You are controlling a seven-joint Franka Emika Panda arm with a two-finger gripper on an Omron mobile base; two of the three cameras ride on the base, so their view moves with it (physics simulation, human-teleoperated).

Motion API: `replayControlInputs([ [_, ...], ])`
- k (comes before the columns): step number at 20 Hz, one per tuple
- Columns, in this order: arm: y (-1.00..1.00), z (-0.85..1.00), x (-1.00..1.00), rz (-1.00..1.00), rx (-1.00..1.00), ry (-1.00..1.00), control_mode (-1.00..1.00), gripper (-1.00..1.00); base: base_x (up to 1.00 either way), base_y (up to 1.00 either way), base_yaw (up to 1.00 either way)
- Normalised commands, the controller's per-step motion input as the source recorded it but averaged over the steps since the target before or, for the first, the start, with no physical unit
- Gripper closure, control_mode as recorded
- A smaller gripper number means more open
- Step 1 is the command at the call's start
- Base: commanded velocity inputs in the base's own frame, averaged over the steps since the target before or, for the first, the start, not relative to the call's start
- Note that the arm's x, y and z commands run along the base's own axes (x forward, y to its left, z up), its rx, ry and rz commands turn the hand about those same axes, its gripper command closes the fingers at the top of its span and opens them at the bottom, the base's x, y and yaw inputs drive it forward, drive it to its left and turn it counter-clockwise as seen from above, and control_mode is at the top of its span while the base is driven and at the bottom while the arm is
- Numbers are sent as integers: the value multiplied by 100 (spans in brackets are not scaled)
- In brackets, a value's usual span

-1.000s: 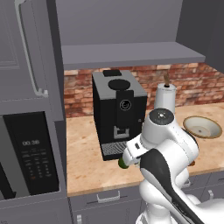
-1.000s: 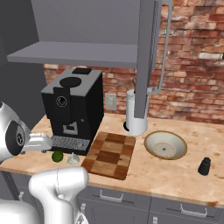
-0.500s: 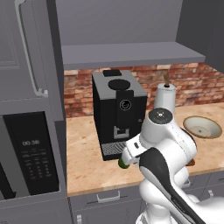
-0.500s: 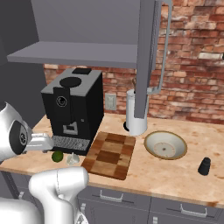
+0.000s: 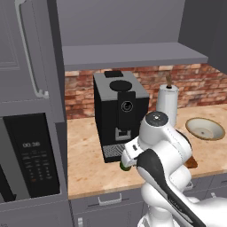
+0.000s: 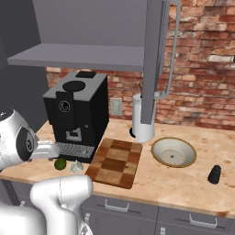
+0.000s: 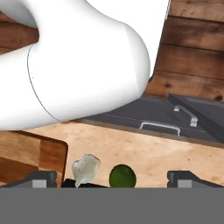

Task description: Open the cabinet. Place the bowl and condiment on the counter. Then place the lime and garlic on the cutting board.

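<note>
Hand view shows the hand (image 7: 113, 175) low over the desk (image 7: 175, 153), its two dark tips spread wide and holding nothing. The lime (image 7: 122, 176) and the garlic (image 7: 86, 168) sit between the tips, side by side and very close; I cannot tell if they touch.

I think the lime is small, hard and smooth, so it could roll or slip; squeeze it across its round middle. The garlic looks light and lumpy with thin skin, so pinch its fat body gently, not its pointy top.

From the right base view, the lime (image 6: 60, 163) and garlic (image 6: 76, 166) lie near the front edge of the desk (image 6: 193, 181), in front of the coffee machine (image 6: 78, 117) and just beside the left end of the cutting board (image 6: 114, 162). The board is flat wood and near, so the trip is short.

Farther right stand the paper towel roll (image 6: 143, 118), the bowl (image 6: 173, 152) and the small black bottle (image 6: 215, 174), all on the desk. Above, the cabinet (image 6: 155, 55) door hangs open. A brick wall (image 6: 202, 78) runs behind.
</note>
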Motion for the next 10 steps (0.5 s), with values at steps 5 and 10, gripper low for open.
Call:
replayControlInputs([
  [5,0,-17,13,0,0,2,-100,-100,0,0,0],
  [10,0,-17,12,0,0,5,-100,-100,0,0,0],
])
